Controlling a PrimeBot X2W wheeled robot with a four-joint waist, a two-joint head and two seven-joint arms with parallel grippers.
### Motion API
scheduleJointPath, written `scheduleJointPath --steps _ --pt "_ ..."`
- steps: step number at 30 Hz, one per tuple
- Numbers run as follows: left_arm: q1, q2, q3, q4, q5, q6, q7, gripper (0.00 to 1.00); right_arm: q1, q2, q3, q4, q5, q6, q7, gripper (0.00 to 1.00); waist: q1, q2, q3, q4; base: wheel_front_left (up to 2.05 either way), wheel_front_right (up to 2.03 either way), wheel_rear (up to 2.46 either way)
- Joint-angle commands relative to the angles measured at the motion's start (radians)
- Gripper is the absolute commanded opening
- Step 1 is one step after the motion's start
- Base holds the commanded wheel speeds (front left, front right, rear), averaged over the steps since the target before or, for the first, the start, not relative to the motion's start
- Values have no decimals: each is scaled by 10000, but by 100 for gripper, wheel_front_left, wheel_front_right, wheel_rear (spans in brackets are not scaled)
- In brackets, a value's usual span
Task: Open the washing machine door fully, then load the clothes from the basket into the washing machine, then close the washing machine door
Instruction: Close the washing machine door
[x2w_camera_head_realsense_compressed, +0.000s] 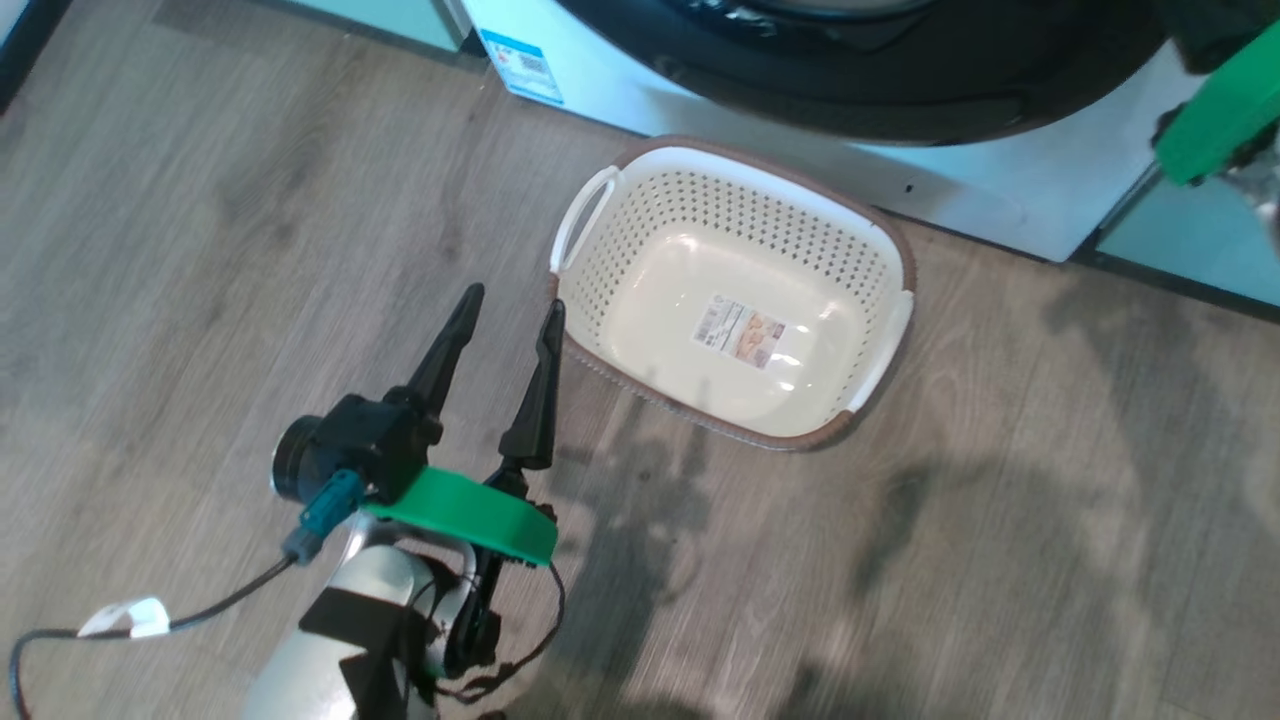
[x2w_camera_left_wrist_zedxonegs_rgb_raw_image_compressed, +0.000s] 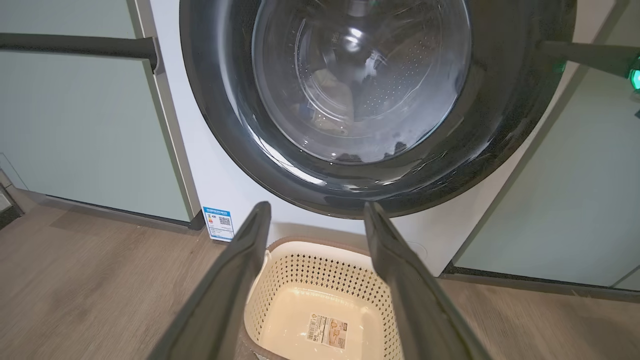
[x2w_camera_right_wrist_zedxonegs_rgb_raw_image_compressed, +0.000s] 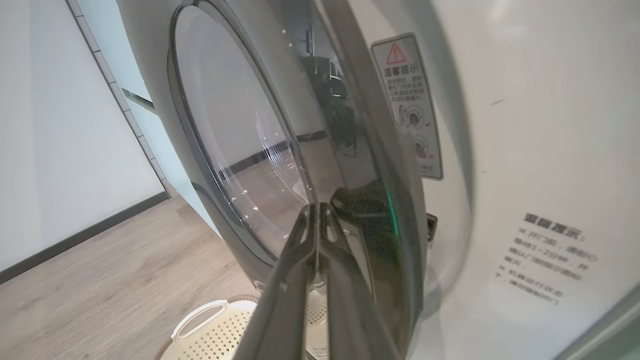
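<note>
The basket (x2w_camera_head_realsense_compressed: 640, 225) sits on the floor (x2w_camera_head_realsense_compressed: 200, 250) just before the washing machine (x2w_camera_head_realsense_compressed: 980, 195), below the washing machine door (x2w_camera_head_realsense_compressed: 850, 95). The left gripper (x2w_camera_head_realsense_compressed: 512, 300) hovers at the basket's left side (one finger just beside its rim). Cabinets (x2w_camera_left_wrist_zedxonegs_rgb_raw_image_compressed: 75, 125) flank the machine on both sides.

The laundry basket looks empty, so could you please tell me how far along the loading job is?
Loading looks done: the basket holds just its label sticker, and pale clothes show behind the washing machine door glass. In hand: the right claw, shut, has its tips at the door's rim, which seems not quite latched. Remaining: pressing it fully closed. The left claw hangs open beside the basket.
</note>
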Motion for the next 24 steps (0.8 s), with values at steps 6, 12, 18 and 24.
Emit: scheduleJointPath --steps 6,12,18,24 --pt "-377 -135 521 -202 256 -177 -88 100 -670 -221 7 166 133 35 -213 0 -2 0 197 241 0 0 0" --pt "-352 -339 739 -187 434 -360 -90 100 -828 -248 98 407 254 35 -391 0 -2 0 216 252 0 0 0" --pt "-323 -500 1016 -156 640 -515 -90 100 -616 -159 638 177 464 35 -598 0 -2 0 119 136 0 0 0" --pt "-215 -572 1143 -7 781 -622 -91 100 -195 -264 1251 -322 597 35 -851 0 -2 0 -176 -71 0 0 0"
